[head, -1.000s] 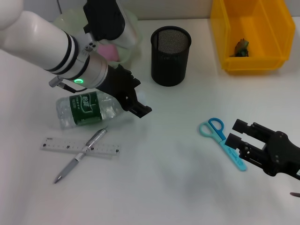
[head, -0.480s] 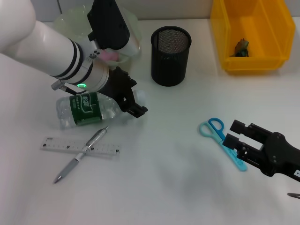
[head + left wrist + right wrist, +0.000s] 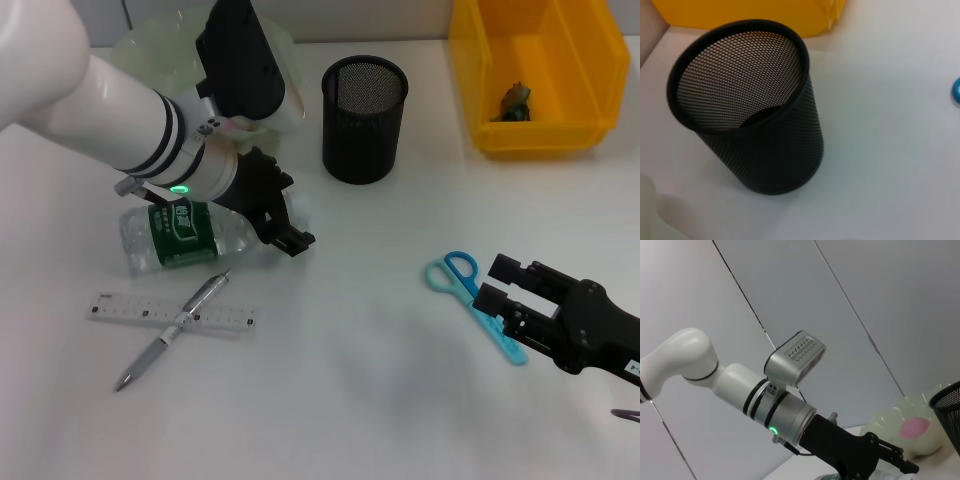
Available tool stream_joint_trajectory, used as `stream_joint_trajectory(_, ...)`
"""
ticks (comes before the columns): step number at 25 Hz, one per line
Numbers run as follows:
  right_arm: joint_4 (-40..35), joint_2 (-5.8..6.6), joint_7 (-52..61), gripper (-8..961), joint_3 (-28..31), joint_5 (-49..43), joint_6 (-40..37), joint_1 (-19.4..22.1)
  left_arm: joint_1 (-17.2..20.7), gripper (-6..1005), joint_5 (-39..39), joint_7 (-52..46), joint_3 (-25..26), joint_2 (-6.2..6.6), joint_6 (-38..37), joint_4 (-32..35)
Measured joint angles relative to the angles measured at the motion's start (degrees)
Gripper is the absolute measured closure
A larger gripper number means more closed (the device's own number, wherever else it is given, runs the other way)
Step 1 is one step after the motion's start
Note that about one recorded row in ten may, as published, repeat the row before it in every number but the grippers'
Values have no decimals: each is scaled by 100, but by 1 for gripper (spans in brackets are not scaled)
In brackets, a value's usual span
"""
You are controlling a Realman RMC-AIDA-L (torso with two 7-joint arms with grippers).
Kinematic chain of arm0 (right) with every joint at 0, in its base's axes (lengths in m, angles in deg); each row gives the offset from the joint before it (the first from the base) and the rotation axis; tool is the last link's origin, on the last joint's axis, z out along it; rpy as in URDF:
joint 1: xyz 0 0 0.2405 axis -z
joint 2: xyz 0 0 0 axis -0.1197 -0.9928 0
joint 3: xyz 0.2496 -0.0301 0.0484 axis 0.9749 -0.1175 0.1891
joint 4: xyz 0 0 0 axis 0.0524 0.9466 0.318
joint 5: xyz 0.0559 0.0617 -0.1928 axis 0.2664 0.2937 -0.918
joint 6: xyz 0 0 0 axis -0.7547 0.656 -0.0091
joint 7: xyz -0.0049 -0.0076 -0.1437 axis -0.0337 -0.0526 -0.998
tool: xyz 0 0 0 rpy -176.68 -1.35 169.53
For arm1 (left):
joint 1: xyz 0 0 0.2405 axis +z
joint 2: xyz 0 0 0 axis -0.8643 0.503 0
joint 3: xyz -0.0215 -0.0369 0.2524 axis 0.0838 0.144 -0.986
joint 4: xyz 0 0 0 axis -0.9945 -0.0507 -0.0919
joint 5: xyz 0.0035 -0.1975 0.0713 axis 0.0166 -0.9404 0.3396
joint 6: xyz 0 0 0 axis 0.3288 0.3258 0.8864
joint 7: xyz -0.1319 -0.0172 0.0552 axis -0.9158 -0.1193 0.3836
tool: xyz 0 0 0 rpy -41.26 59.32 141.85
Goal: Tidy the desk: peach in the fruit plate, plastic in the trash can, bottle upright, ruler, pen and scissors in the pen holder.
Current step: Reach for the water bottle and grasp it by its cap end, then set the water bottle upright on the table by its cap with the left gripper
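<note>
The clear bottle (image 3: pixel 178 236) with a green label lies on its side at the left. My left gripper (image 3: pixel 287 212) is open at its neck end, fingers on either side. In front of the bottle, the pen (image 3: pixel 172 332) lies across the ruler (image 3: pixel 120 310). Blue scissors (image 3: pixel 468 292) lie at the right, and my right gripper (image 3: pixel 500 285) hovers open just beside their blades. The black mesh pen holder (image 3: pixel 365 120) (image 3: pixel 755 120) stands empty at the back. The pink peach (image 3: pixel 914 427) sits in the pale green fruit plate (image 3: pixel 150 45), mostly hidden by my left arm.
A yellow bin (image 3: pixel 540 75) at the back right holds a small crumpled greenish piece (image 3: pixel 516 100). The bin stands right of the pen holder. White tabletop lies between the bottle and the scissors.
My left arm has shifted slightly left and lowered toward the bottle's neck. The right gripper has crept a little left along the scissors. Nothing has been picked up.
</note>
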Motion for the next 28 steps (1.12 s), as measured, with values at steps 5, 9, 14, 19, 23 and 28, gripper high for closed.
stream_joint_trajectory(5, -2, 0, 1, 340, 0, 0, 40, 1, 0, 172, 6, 9, -130, 0, 54, -32)
stream_joint_trajectory(9, 25, 0, 2, 340, 1, 0, 55, -24, 0, 211, 9, 9, -127, 0, 66, -34)
stream_joint_trajectory(14, 92, 0, 2, 342, 0, 0, 65, -71, 0, 341, 10, 12, -123, 0, 94, -27)
stream_joint_trajectory(19, 93, 0, 1, 342, 1, 0, 72, -76, 5, 493, 20, -33, -113, 0, 78, 66)
stream_joint_trajectory(23, 92, 0, 1, 342, 15, 0, 73, -78, 78, 558, 9, -118, -81, 9, -12, 330)
stream_joint_trajectory(28, 92, 0, 0, 342, 25, 0, 73, -120, 376, 557, 17, -346, -60, 45, -355, 1177)
